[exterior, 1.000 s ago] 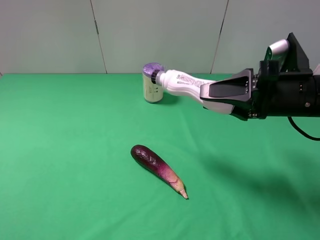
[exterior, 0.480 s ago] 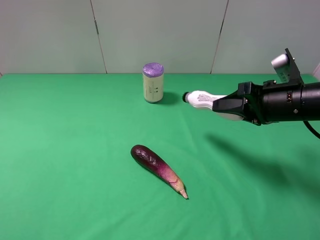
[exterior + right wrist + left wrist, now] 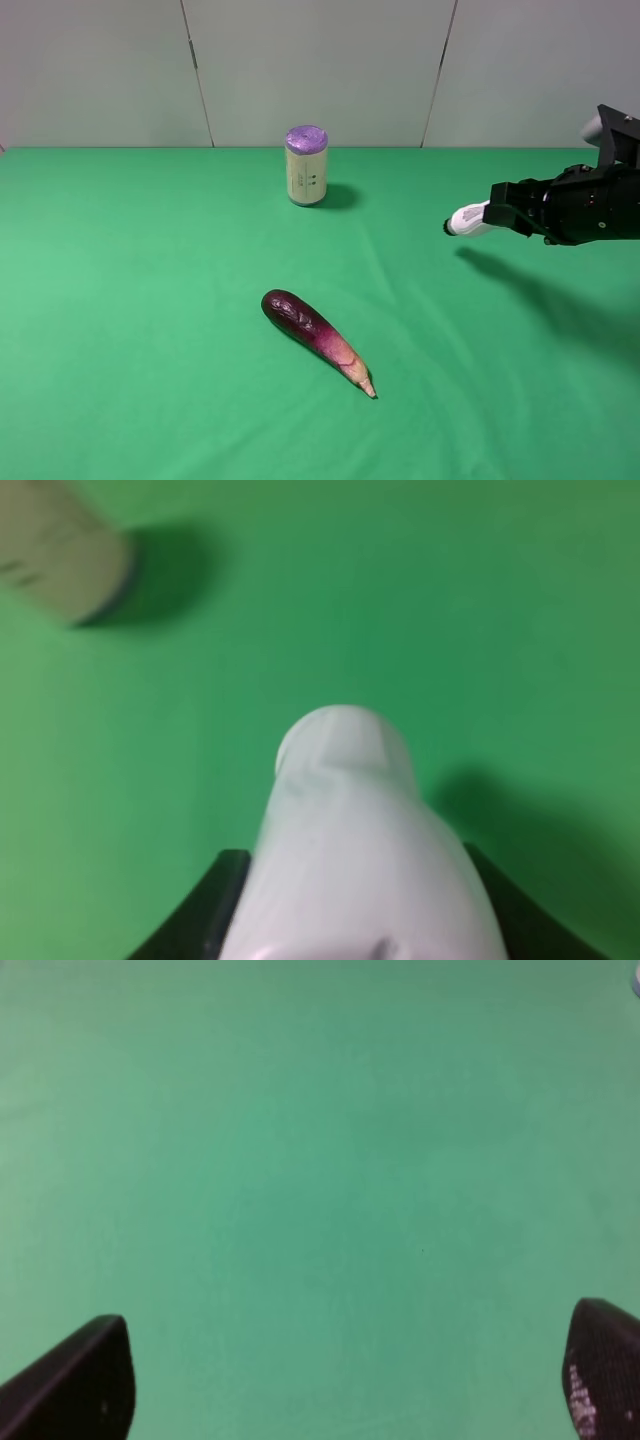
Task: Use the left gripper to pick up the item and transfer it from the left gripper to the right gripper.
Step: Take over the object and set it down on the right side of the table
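Exterior high: slim white black-capped bottle tight within right pincer; left pincer agape.

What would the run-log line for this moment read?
stage: carrying bottle | right gripper: shut on bottle, held above table | left gripper: open, empty | can, eggplant: on table

One white bottle, one purple-lidded can, one eggplant, one left hand, one right hand.
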Available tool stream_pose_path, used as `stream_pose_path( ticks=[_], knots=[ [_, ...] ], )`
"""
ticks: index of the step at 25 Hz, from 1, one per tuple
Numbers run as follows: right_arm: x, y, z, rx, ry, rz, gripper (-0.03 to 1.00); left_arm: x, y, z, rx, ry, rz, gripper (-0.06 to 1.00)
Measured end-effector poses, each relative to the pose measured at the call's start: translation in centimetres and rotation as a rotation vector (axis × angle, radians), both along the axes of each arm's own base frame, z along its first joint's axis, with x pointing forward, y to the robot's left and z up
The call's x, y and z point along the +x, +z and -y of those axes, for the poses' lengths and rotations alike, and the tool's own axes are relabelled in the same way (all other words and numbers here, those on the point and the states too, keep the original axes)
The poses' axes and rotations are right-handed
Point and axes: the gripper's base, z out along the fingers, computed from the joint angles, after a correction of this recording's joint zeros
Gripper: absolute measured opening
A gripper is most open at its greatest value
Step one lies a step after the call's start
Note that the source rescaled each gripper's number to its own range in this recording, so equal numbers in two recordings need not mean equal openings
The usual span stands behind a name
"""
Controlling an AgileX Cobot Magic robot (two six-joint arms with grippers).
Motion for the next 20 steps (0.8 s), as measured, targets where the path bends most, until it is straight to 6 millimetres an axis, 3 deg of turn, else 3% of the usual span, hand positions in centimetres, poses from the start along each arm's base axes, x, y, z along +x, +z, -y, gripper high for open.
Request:
stream_pose_path(
  ticks=[20],
  knots=[
    [-1.3, -1.7, 0.5, -0.087, 0.012, -0.049, 0.02, 0.0, 0.0, 0.0, 0.0, 0.002, 0.0, 0.74]
  ],
)
